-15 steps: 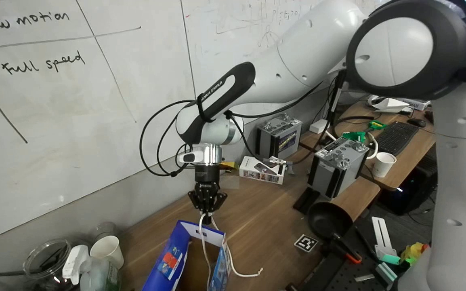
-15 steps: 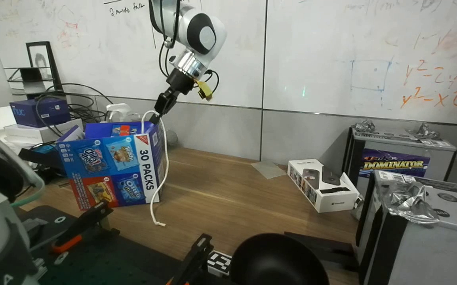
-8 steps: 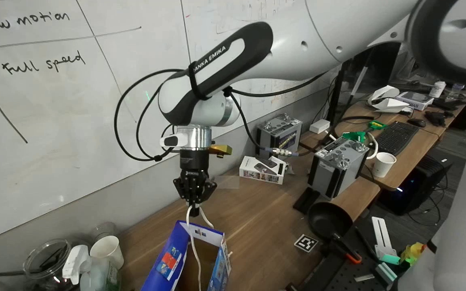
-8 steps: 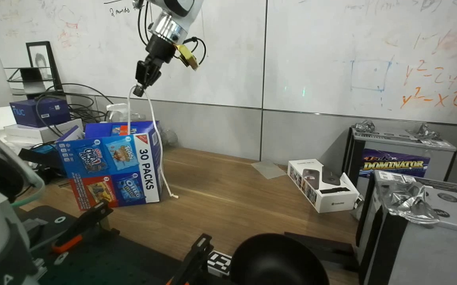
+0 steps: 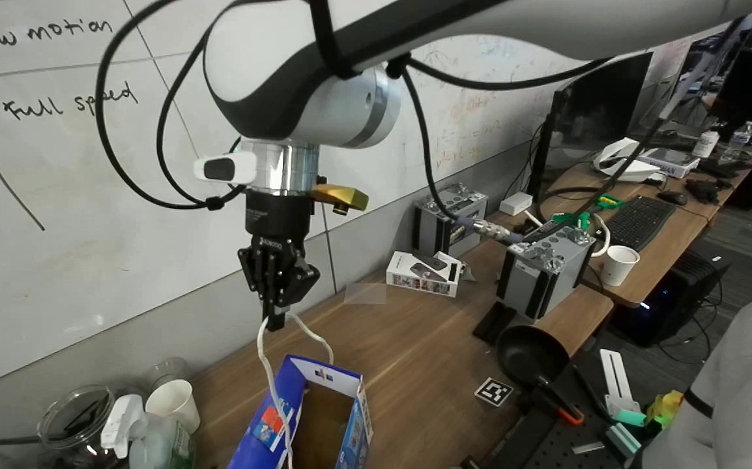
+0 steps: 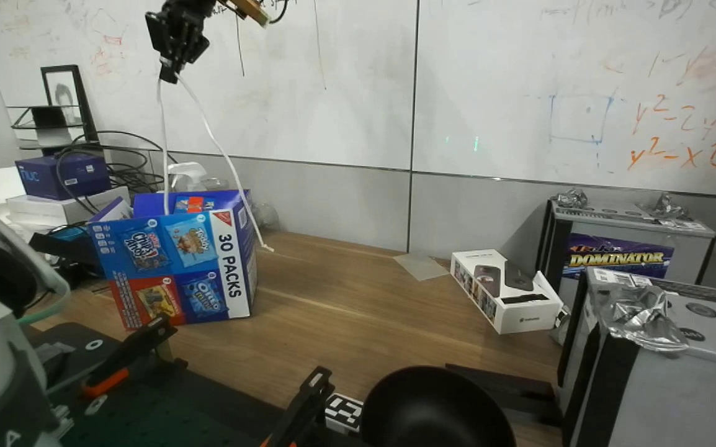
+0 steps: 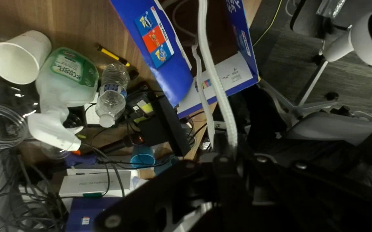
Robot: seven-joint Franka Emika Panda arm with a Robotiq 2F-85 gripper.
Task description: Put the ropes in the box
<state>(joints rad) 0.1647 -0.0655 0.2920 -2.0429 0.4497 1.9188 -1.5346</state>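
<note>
My gripper (image 5: 275,319) is shut on a white rope (image 5: 262,355), well above the box. It also shows at the top of an exterior view (image 6: 170,71) and in the wrist view (image 7: 226,148). Two strands hang from the fingers. One strand (image 6: 164,143) drops into the open top of the blue snack box (image 6: 178,267); the other slants down past the box's outer side, its loose end beside the box. In the wrist view the box (image 7: 170,77) is open below the jaws, with rope curling inside. Whether that is a separate rope cannot be told.
A spray bottle (image 5: 154,436), a paper cup (image 5: 174,404) and a clear jar stand near the box by the wall. A white phone box (image 6: 507,292), grey power units (image 6: 662,372) and a black pan (image 6: 435,410) are further off. Black cables lie behind the box.
My gripper has risen high and shifted left in both exterior views, pulling the rope up. The rope's loose end has lifted from the table beside the box. The box has not moved.
</note>
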